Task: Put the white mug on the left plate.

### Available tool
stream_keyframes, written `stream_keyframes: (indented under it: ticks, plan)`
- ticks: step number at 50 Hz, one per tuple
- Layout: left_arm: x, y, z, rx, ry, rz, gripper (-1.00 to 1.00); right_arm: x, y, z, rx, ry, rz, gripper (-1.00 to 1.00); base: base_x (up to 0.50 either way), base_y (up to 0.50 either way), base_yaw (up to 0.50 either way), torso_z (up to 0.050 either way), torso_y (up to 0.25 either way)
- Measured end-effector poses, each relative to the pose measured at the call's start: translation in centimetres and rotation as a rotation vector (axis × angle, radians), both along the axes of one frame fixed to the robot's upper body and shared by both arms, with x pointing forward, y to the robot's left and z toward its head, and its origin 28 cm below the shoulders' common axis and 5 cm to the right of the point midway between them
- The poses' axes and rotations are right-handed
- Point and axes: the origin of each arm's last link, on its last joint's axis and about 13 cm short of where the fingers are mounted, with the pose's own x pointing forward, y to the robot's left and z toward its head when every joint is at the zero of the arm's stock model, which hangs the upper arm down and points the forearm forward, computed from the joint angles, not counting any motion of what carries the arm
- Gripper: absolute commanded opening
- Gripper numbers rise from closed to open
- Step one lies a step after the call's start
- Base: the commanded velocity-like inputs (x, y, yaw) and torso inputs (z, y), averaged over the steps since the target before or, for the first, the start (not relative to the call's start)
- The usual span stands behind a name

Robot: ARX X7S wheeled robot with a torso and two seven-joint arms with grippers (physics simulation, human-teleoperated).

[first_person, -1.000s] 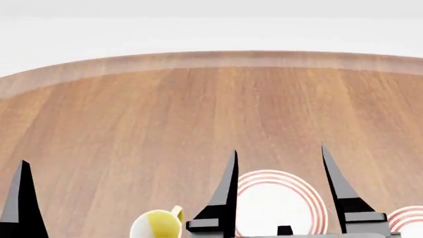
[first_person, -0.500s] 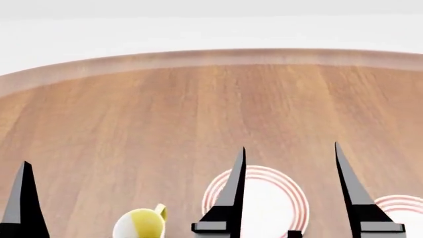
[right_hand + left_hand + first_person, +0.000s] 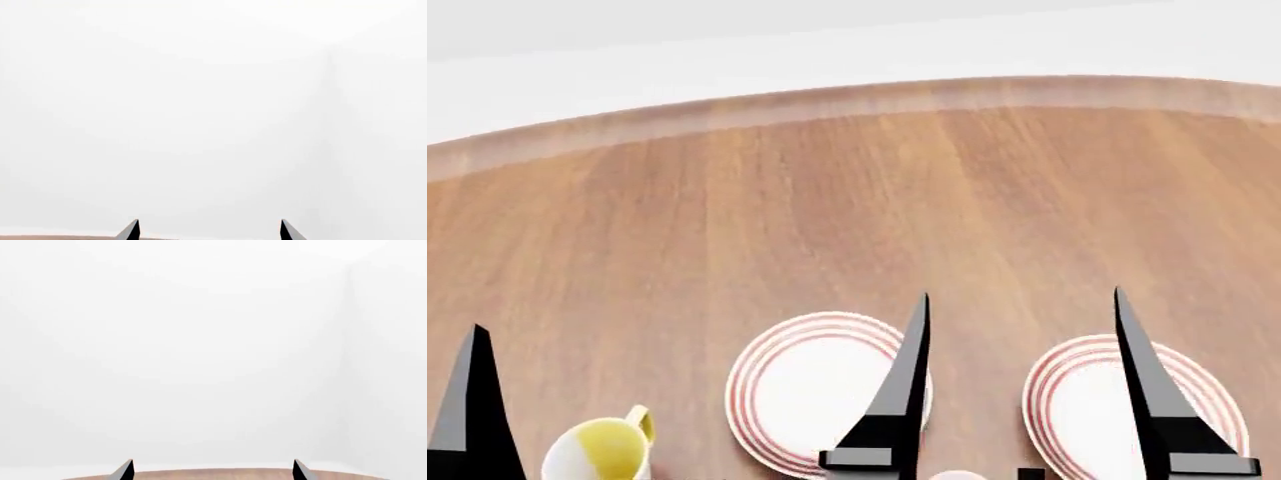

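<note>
The left plate (image 3: 807, 385), white with thin red rings, lies flat on the wooden table (image 3: 827, 200) near the bottom middle of the head view. An identical right plate (image 3: 1088, 405) lies beside it. The tall all-white mug is out of view. My right gripper (image 3: 1021, 295) is open and empty, its left finger over the left plate's right edge and its right finger over the right plate. In the right wrist view the gripper (image 3: 209, 220) shows two spread tips against white. My left gripper (image 3: 213, 460) is open and empty; only one of its fingers (image 3: 477, 400) shows in the head view.
A smaller white mug with yellow inside and handle (image 3: 594, 455) stands at the bottom left, left of the left plate. A pale rounded thing (image 3: 957, 475) peeks in at the bottom edge; I cannot tell what it is. The table's curved far edge (image 3: 854, 100) meets white background.
The head view has swung right: the yellow mug and left plate slid leftward in the picture, and the right plate came into fuller view. Both grippers keep the same spread.
</note>
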Motion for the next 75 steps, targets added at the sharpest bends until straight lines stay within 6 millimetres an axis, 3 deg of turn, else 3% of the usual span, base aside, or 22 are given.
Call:
stream_keyframes:
  ticks: [20, 40, 53, 75]
  plan:
    - [0.0, -0.1, -0.1, -0.018, 0.033, -0.034, 1.0, 0.0, 0.0, 0.1, -0.004, 0.002, -0.005, 1.0, -0.05, 0.01, -0.38, 0.0, 0.0]
    - [1.4, -0.3, -0.3, -0.069, 0.171, -0.414, 1.0, 0.1, -0.2, 0.1, -0.004, 0.023, -0.014, 1.0, 0.0, 0.0, 0.0, 0.0, 0.0]
    - [2.0, 0.1, -2.5, -0.012, 0.275, -0.654, 1.0, 0.2, -0.3, 0.1, -0.004, 0.037, -0.02, 1.0, 0.0, 0.0, 0.0, 0.0, 0.0]
    - [0.9, 0.4, -8.2, 0.129, 0.44, -0.8, 1.0, 0.2, -0.4, 0.1, -0.004, 0.04, -0.033, 1.0, 0.0, 0.0, 0.0, 0.0, 0.0]
